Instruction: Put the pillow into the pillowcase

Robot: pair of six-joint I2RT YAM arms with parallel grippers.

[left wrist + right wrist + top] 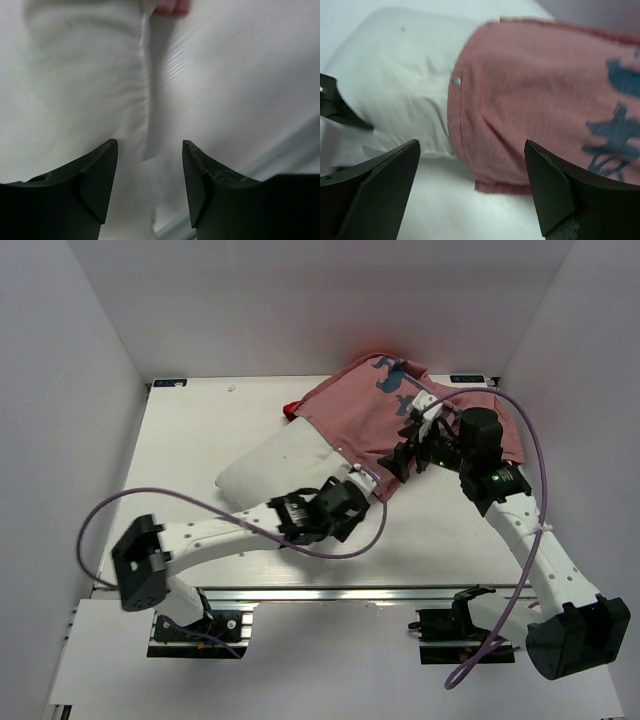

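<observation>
At centre of the top view, the pillow (275, 465) is seen lying on the tabletop (200, 420), its upper-right end sheathed in the pillowcase (365, 405) and its lower-left end bare. The left pincer (150, 145) is noted open at the pillow's edge, nothing gripped. The right pincer (471, 142) is spread wide near the pillowcase hem, nothing gripped.
</observation>
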